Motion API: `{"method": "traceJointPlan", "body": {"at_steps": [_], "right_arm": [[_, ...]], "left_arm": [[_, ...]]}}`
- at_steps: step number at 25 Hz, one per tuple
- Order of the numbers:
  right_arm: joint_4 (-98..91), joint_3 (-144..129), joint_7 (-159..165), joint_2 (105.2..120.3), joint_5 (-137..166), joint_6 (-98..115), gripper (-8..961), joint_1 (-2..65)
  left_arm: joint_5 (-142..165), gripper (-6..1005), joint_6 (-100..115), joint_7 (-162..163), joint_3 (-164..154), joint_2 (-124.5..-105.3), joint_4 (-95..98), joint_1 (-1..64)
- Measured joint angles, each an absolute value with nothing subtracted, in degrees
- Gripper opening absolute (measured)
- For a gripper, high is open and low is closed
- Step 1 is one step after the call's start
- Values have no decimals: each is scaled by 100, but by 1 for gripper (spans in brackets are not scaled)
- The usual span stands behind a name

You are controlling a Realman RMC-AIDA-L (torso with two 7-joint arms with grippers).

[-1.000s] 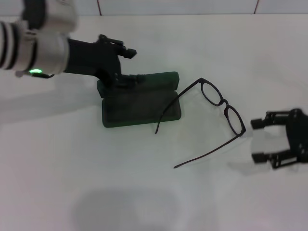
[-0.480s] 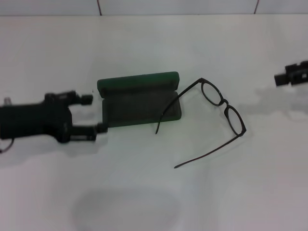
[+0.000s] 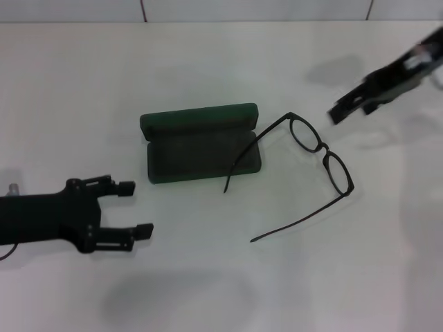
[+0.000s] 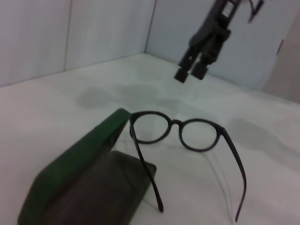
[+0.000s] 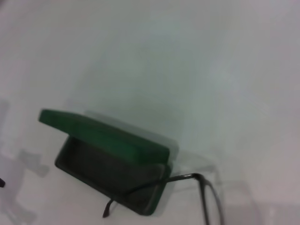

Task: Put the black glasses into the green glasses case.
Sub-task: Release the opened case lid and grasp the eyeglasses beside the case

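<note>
The green glasses case [image 3: 199, 142] lies open in the middle of the table, lid raised at the far side; it also shows in the left wrist view [image 4: 77, 176] and the right wrist view [image 5: 105, 140]. The black glasses [image 3: 320, 153] lie unfolded just right of the case, one temple arm resting across the case's right end, the other stretched over the table towards me. They also show in the left wrist view [image 4: 180, 134]. My left gripper [image 3: 130, 209] is open and empty, low at the front left of the case. My right gripper [image 3: 351, 109] hangs above the table, beyond and right of the glasses, fingertips apart, empty; it also shows in the left wrist view [image 4: 190, 73].
The white table [image 3: 208, 62] ends at a pale wall [image 4: 93, 33] along the far side.
My left gripper left the back-left of the case and moved to the front left. My right gripper moved from the front right of the glasses to the far right.
</note>
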State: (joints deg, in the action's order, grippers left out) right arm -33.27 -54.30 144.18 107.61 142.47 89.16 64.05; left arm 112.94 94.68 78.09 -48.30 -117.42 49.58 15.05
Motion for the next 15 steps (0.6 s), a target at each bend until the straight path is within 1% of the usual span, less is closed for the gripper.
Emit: {"method": "traceJointPlan", "body": {"at_steps": [4, 7, 12, 15], "right_arm": [[-3120, -5571, 14712, 11127, 14943, 8696, 843, 6847], [-3117, -5924, 14941, 11315, 15128, 8458, 841, 6896], [-3099, -6113, 15025, 11490, 15154, 8182, 825, 6810], [-3093, -6200, 15023, 11532, 15133, 8008, 813, 6742]], "left_arm": [[11456, 889, 9465, 7656, -4822, -11741, 4954, 1523], [11475, 889, 9453, 7580, -4824, -11744, 4953, 1524], [11483, 890, 9447, 7519, -4823, -11750, 4945, 1506], [11488, 889, 9441, 7511, -4819, -11747, 4940, 1504]]}}
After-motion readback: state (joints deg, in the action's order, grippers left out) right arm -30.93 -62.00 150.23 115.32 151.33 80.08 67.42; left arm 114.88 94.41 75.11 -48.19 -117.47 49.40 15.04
